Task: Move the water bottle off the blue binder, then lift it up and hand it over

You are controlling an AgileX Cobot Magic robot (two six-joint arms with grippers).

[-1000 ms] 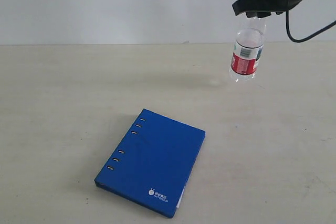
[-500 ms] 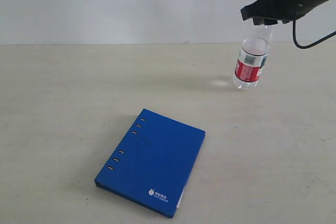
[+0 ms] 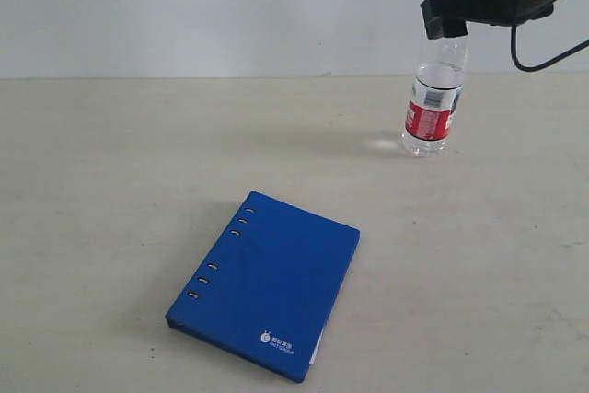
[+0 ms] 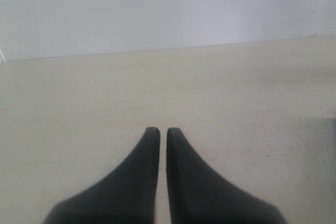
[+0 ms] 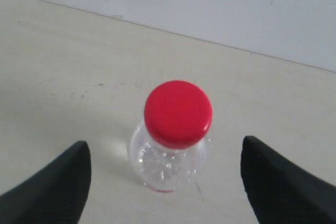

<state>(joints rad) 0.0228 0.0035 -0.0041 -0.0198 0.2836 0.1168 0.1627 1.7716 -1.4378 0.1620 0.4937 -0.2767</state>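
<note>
The water bottle (image 3: pixel 433 98) stands upright on the table at the far right, well away from the blue binder (image 3: pixel 267 283), which lies flat near the front centre. In the right wrist view the bottle's red cap (image 5: pixel 178 113) shows from above, with the clear body under it. My right gripper (image 5: pixel 165 169) hangs open just above the cap, its dark fingers (image 5: pixel 58 184) wide apart on either side and touching nothing. In the exterior view this gripper (image 3: pixel 446 20) covers the bottle's top. My left gripper (image 4: pixel 158 132) is shut over bare table, holding nothing.
The pale table (image 3: pixel 110 172) runs back to a white wall. A black cable (image 3: pixel 543 60) loops down from the right arm. The left arm is outside the exterior view.
The bottle came down from the air onto the table, and my right gripper has let go of it and opened. The binder has not moved.
</note>
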